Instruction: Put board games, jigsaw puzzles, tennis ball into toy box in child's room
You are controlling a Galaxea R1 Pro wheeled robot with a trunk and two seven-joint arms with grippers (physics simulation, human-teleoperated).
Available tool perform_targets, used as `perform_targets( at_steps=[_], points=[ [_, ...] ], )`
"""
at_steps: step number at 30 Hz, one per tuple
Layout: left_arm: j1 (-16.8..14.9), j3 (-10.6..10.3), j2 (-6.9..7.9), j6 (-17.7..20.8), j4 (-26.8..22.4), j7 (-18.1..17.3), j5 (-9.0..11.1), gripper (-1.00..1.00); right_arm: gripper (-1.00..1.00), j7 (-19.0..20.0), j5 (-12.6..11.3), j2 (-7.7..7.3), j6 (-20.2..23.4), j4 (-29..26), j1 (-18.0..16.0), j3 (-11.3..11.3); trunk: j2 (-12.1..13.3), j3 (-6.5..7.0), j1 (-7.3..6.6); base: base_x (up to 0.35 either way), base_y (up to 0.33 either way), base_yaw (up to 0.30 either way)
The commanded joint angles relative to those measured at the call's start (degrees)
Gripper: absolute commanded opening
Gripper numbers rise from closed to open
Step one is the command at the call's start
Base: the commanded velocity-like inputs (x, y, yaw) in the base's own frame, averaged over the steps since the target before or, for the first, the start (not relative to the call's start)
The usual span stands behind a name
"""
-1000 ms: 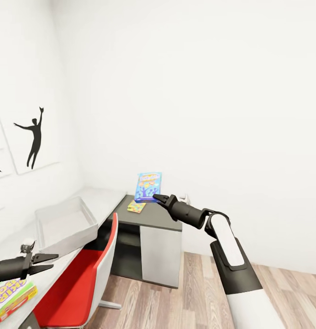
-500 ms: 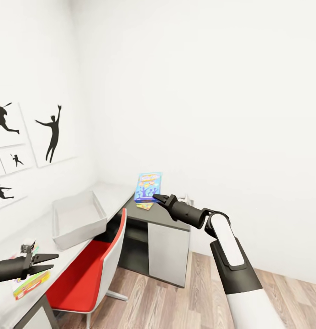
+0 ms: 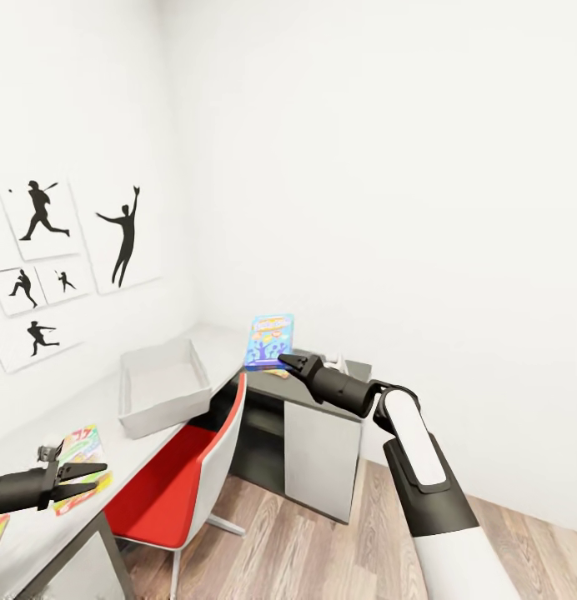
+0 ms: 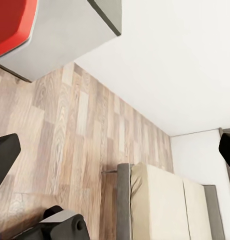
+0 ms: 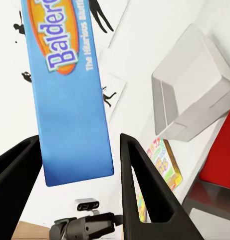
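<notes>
My right gripper (image 3: pixel 288 361) is shut on a blue Balderdash board game (image 3: pixel 269 340), held upright in the air above the dark cabinet. The right wrist view shows that box (image 5: pixel 67 100) between the two fingers of the gripper (image 5: pixel 80 140). The pale toy box (image 3: pixel 163 385) stands on the table (image 3: pixel 215 343) to the left, with nothing showing inside it. A colourful flat game box (image 3: pixel 82 454) lies on the near end of the table, just behind my open left gripper (image 3: pixel 88 479). A sliver of jigsaw puzzle (image 3: pixel 280 374) shows on the cabinet under the held box.
A red chair (image 3: pixel 180 492) is tucked at the table below the toy box. The dark cabinet (image 3: pixel 322 417) stands against the far wall. Black silhouette pictures (image 3: pixel 122 237) hang on the left wall. The left wrist view shows wood floor (image 4: pixel 70 130) and the bed (image 4: pixel 159 200).
The camera has swung left, so the table, toy box and cabinet slid right and more wall pictures came into view. Both arms keep their pose, and the blue box stays in the right gripper.
</notes>
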Motion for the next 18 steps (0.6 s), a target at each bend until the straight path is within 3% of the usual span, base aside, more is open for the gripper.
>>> perform_targets(
  at_steps=[1,18],
  points=[
    [-0.03,0.17,-0.03,0.6,-0.01,-0.4,-0.49,1.0,-1.0,-0.59,-0.66,0.0,0.09,-0.06,0.0,0.0,-0.05,-0.1,0.02,0.0,-0.105,0.197],
    [-0.04,0.12,-0.04,0.43,-0.01,-0.4,-0.49,1.0,-1.0,-0.59,-0.58,0.01,-0.33,-0.22,0.01,0.4,-0.05,-1.18,0.02,0.0,-0.099,0.213]
  ],
)
